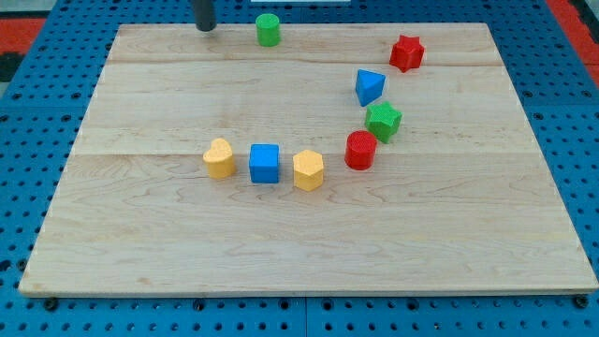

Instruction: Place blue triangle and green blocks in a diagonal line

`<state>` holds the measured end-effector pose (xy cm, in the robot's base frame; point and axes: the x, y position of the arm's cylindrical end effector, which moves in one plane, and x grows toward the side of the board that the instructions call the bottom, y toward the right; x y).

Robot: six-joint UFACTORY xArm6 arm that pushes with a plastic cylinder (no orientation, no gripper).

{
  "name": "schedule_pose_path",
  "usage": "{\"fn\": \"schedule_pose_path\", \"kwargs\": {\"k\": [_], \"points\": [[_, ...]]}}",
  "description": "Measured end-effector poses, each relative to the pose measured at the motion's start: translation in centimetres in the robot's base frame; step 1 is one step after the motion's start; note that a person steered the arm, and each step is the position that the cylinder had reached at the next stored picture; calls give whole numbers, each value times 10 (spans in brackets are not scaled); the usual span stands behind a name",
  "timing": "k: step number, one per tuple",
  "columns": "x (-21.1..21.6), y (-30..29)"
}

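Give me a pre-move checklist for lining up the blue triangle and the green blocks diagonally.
1. My tip in view: ok, at the view's top edge, left of the green cylinder.
2. Tip apart from every block: ok.
3. Blue triangle and green star already diagonal neighbours: ok.
4. Green cylinder in that line: not ok, far off at the view's top.
5. Red cylinder close to the green star: not ok, may get bumped.
6. Contact between those two: cannot tell.

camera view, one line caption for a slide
Tip at top edge, left of green cylinder; blue triangle is close to green star.
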<state>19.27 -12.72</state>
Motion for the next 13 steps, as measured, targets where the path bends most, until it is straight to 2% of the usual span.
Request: {"fn": "schedule_pose_path", "kwargs": {"k": [1, 2, 3, 4, 5, 6, 7, 9, 10, 11, 12, 13], "points": [[4, 89], [55, 109], [104, 161], [37, 222], [0, 227], [1, 168], [14, 134], [44, 139], [85, 206], [98, 265], [161, 287], [157, 276]]}}
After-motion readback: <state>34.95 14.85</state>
